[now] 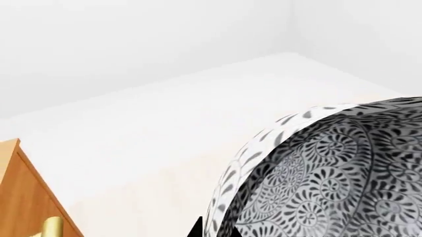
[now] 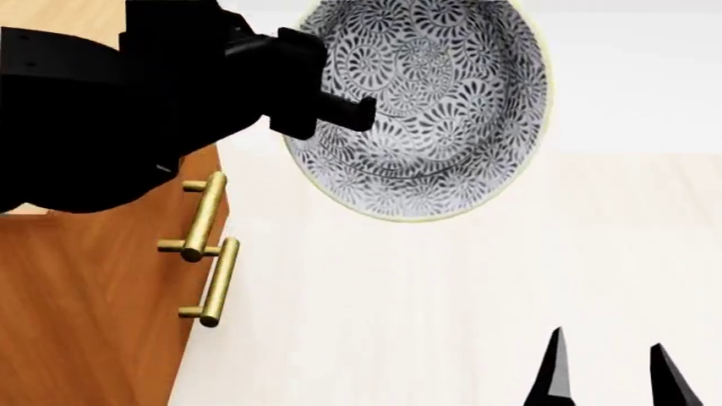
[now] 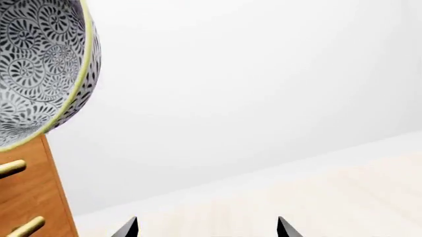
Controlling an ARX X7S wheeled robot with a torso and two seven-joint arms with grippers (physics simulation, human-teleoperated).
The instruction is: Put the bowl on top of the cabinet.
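One bowl (image 2: 434,110) hangs in the air, tipped so its patterned inside faces the head camera, just right of the one cabinet (image 2: 90,288). The left tool (image 2: 333,110) is clamped on the bowl's left rim. Two brass handles (image 2: 209,254) show on the cabinet front. The right tool (image 2: 609,372) sits low and near, its two fingers spread apart, empty.
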